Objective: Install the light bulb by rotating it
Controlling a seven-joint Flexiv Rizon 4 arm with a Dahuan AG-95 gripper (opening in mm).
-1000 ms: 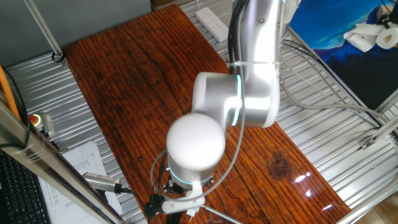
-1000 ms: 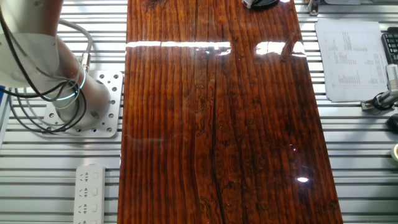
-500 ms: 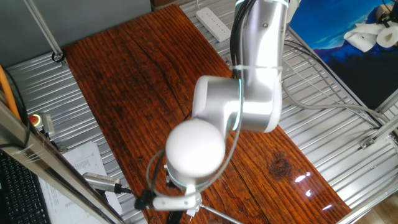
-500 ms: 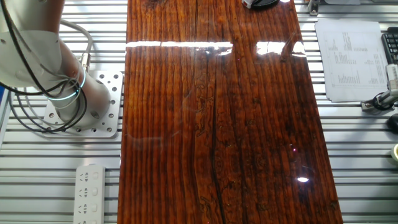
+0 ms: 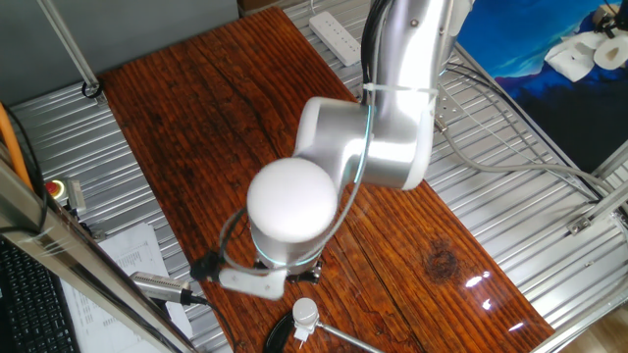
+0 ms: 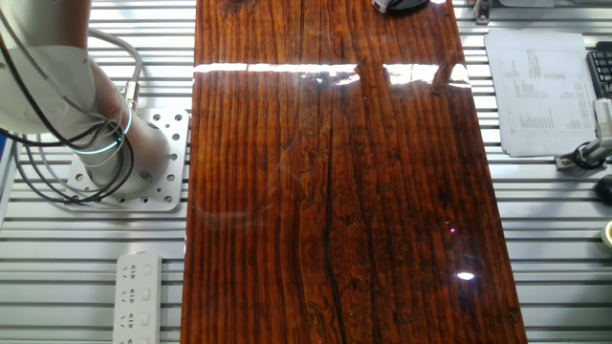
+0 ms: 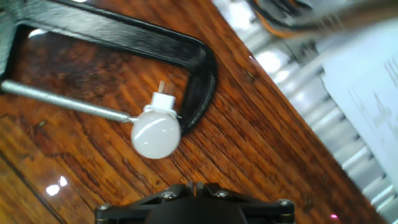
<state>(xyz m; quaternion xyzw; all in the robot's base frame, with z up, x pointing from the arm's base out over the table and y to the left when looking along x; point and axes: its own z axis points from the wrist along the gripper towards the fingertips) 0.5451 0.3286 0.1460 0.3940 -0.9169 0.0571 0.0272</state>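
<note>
In the hand view, a black C-clamp [image 7: 124,43] lies across the wooden counter [image 7: 261,155], its threaded silver screw [image 7: 62,102] running in from the left. The light bulb [image 7: 155,132] sits at the end of that screw, just inside the clamp's curved bend, its white dome facing the camera and a small white base showing above it. Below it, the dark body of the claw [image 7: 196,199] shows at the bottom edge; it is pressed together. Paper [image 7: 367,99] lies to the right, off the counter, on metal slats

In one fixed view the bulb [image 5: 305,314] stands below the arm's wrist
</note>
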